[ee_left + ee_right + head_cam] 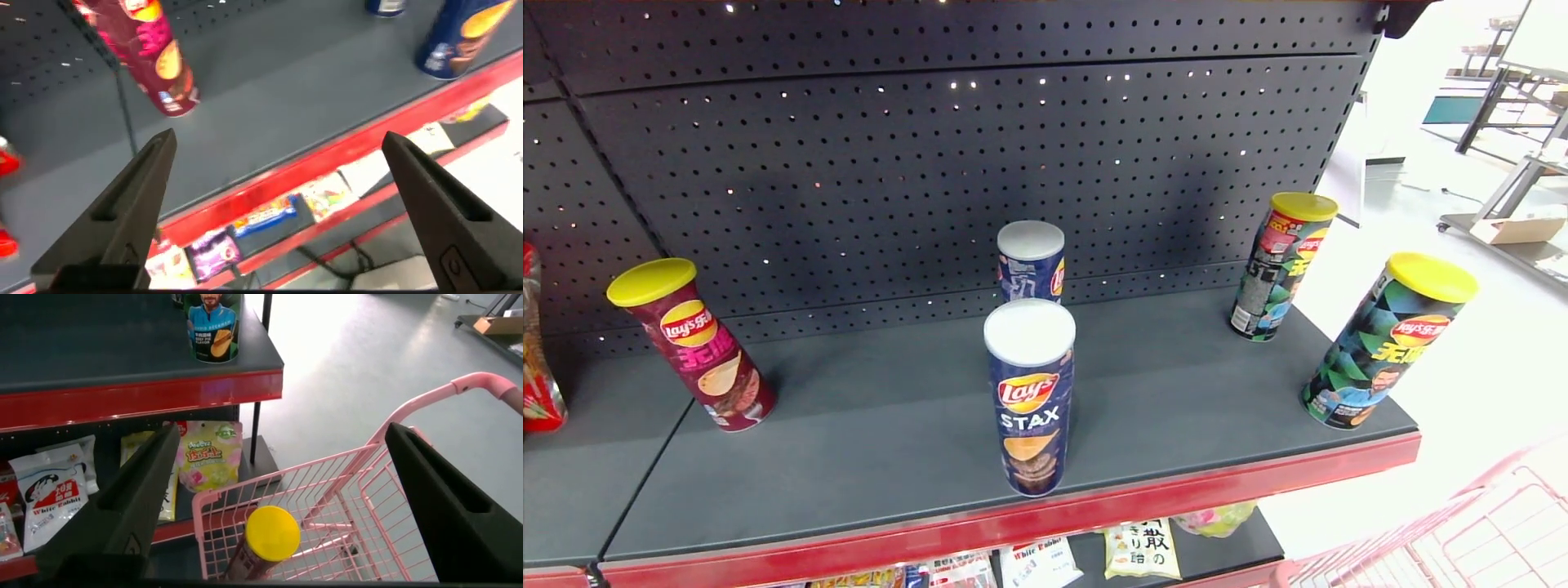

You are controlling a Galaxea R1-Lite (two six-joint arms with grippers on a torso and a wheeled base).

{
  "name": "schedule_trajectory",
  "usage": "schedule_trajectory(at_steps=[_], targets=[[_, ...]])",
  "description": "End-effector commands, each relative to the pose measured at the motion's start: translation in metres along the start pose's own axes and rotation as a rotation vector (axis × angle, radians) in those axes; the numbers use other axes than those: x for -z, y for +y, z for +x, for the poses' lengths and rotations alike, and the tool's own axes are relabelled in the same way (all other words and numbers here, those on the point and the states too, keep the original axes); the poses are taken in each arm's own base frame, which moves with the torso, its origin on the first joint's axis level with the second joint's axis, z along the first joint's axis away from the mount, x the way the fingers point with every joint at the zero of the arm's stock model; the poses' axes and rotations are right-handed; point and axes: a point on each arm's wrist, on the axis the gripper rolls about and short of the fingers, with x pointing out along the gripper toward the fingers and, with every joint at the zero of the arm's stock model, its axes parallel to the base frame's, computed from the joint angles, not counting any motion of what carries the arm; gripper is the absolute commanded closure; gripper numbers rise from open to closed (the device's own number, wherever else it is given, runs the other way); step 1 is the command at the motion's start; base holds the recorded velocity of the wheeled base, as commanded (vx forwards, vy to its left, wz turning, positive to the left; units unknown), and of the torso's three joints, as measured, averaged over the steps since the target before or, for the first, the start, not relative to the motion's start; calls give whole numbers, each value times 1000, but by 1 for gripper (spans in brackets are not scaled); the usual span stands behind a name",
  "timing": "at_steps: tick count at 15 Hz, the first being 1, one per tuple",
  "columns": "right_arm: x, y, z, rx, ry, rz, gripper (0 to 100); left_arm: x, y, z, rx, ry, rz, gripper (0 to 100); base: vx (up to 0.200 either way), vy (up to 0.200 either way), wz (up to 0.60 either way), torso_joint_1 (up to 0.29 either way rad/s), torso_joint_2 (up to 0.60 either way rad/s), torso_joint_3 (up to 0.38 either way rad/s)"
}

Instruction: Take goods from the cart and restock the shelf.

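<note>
The left end effector (279, 137) and right end effector (282, 434) are held released. A yellow-lidded cylindrical can (265, 541) is seen beneath the right.

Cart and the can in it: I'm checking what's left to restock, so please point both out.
Can (272, 532), right wrist view, on its yellow lid.
Cart (484, 379), right wrist view, on its pink handle.

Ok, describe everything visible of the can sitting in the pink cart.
The can is a tube with a round yellow lid, plastic by its look, and a dark reddish body seen only just under the lid. It stands roughly upright inside the pink wire cart, close to the wall nearest the shelf. Its base is hidden. The right gripper hangs over it, jaws open, not touching it.
</note>
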Motion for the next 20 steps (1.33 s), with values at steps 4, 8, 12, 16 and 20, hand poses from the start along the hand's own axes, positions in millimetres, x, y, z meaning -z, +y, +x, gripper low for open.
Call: schedule_trajectory(at_steps=[4, 8, 12, 16, 20], targets=[[0, 0, 0, 0, 3, -2, 0, 1, 0, 1, -3, 10, 15, 0, -200, 0, 0, 4, 4, 1], [0, 0, 1, 3, 8, -6, 0, 2, 1, -2, -1, -13, 31, 0, 0, 0, -300, -2, -6, 1], [0, 0, 1, 0, 9, -9, 0, 7, 2, -10, 21, -52, 37, 0, 0, 0, -600, 19, 6, -6], [0, 0, 1, -5, 9, -9, 0, 7, 3, -11, 22, -58, 36, 0, 0, 0, -600, 5, 0, 4], [0, 0, 1, -15, 8, -10, 0, 10, 4, -15, 20, -84, 18, 0, 0, 0, -300, 2, 1, 1]])
